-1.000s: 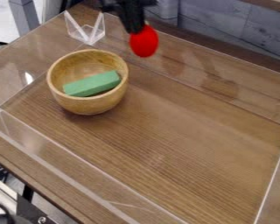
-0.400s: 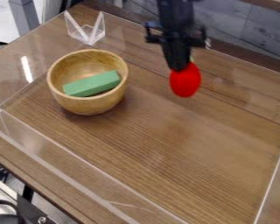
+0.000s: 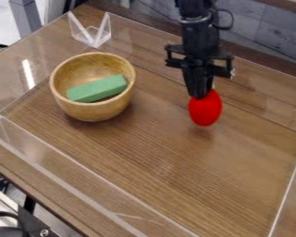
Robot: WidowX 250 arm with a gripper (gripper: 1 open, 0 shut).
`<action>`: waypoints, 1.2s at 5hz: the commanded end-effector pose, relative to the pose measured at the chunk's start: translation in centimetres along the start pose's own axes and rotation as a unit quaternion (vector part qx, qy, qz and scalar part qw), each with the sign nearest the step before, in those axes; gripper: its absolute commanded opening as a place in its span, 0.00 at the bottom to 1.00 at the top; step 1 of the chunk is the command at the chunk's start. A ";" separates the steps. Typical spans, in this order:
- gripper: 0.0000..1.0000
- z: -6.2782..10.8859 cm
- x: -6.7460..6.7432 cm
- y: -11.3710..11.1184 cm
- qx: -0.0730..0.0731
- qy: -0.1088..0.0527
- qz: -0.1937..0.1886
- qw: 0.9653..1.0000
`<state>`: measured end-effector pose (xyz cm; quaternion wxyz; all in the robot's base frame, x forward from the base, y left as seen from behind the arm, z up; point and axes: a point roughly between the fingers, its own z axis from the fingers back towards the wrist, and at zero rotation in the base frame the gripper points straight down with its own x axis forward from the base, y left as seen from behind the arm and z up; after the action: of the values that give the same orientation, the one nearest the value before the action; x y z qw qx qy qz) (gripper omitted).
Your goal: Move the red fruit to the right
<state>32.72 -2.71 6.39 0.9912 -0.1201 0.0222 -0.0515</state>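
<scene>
- The arm comes in from twelve o'clock, a dark, slim column dropping almost straight down over the wooden table (image 3: 176, 176).
- The gripper (image 3: 203, 93) points steeply downward, its black body flaring into a bracket partway up and narrowing again toward the tip.
- The jaws are clamped tight, pinching the top of the red fruit (image 3: 206, 108), which hangs directly under the tip.
- The fingertips themselves merge into the dark body at this size, so I can't separate one from the other; the squeeze on the fruit's crown is the part that reads clearly.
- The red fruit is bright red, rounded and tapering a little toward its lower end.
- Its green top is not visible here, tucked up at the jaws.
- It sits at about three o'clock from the wooden bowl (image 3: 64, 104), well apart from it, over bare wood grain toward the right half of the table.
- Whether its underside touches the wood or hangs just above it is hard to call from this angle; a faint shadow sits close beneath it.
- The fruit is much smaller than the bowl.
- In the bowl lies a green block (image 3: 97, 90), flat and slanted, resting against the inner wall.
- A clear wall (image 3: 289, 199) rings the table, and a clear folded stand (image 3: 90, 31) sits at eleven o'clock, beyond the bowl.
</scene>
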 end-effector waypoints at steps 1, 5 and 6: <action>0.00 0.9 0.4 -0.5 0.012 -0.023 -0.010 1.000; 1.00 -1.9 0.7 0.0 0.031 0.000 -0.011 0.999; 0.00 -2.4 0.8 0.0 0.037 0.004 -0.009 0.999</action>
<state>32.95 -3.22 3.41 0.9938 -0.0891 0.0353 -0.0564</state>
